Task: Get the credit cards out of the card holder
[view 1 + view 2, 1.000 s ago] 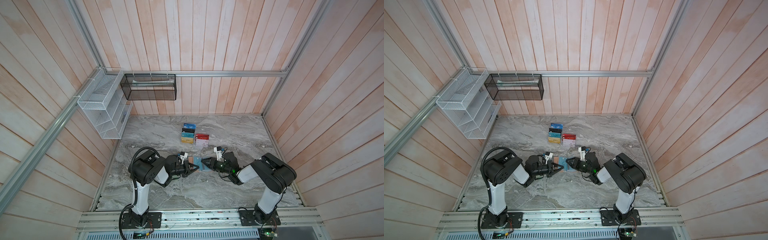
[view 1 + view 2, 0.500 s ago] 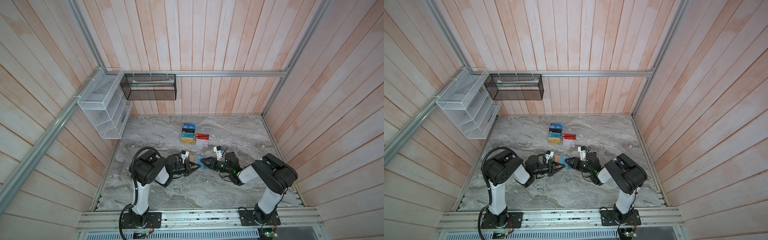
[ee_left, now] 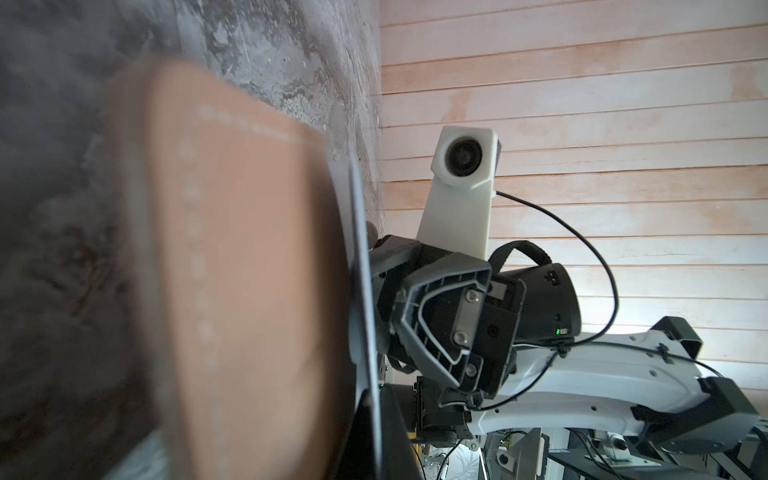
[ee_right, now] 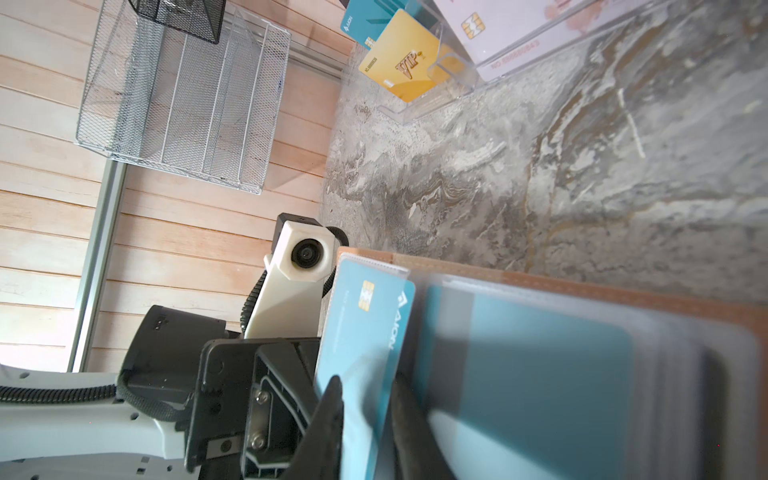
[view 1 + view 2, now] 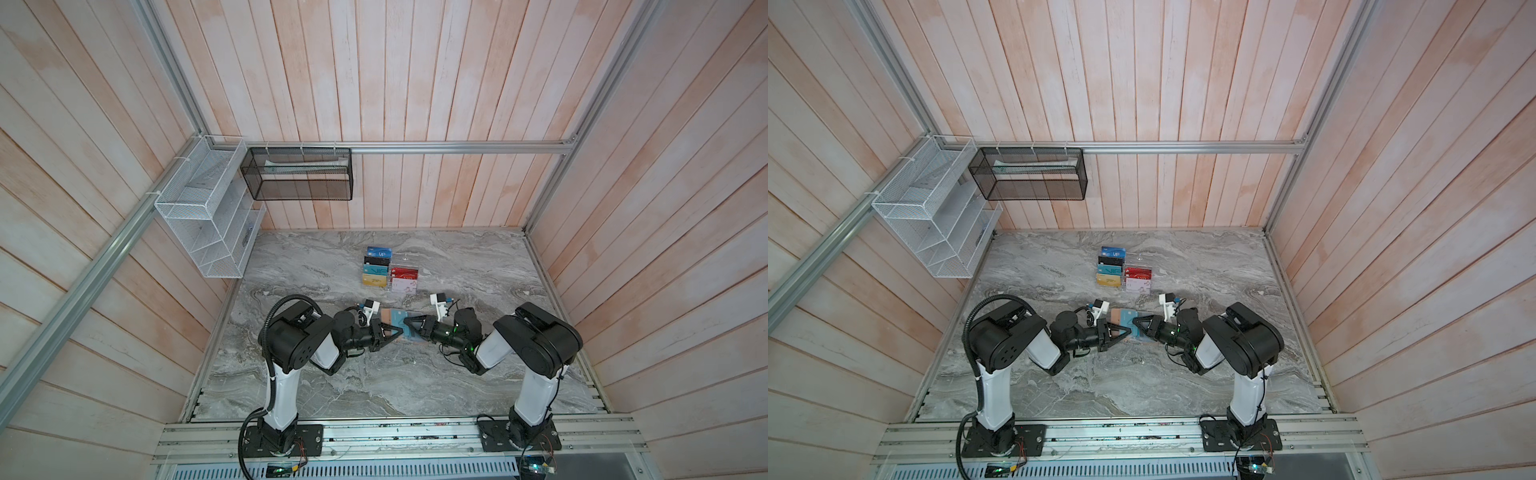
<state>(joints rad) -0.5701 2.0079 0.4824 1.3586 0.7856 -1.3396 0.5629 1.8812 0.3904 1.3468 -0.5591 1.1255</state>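
While the left pincer (image 5: 388, 332) is squeezing shut on the cover of the card holder (image 5: 392, 318), which is held up off the bench (image 5: 374, 386) between both pincers, the right pincer (image 4: 365, 419) is holding a jaw at each side of the teal card (image 4: 365, 316); whether it is pinching cannot be told. Being thin, stiff and slippery, that card is probably needing a firm hold by its edge.

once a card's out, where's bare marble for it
Free: the table strip along the front rail, and either side of the acrylic stand. Crowded: centre, where left end effector and right end effector meet at the card holder.
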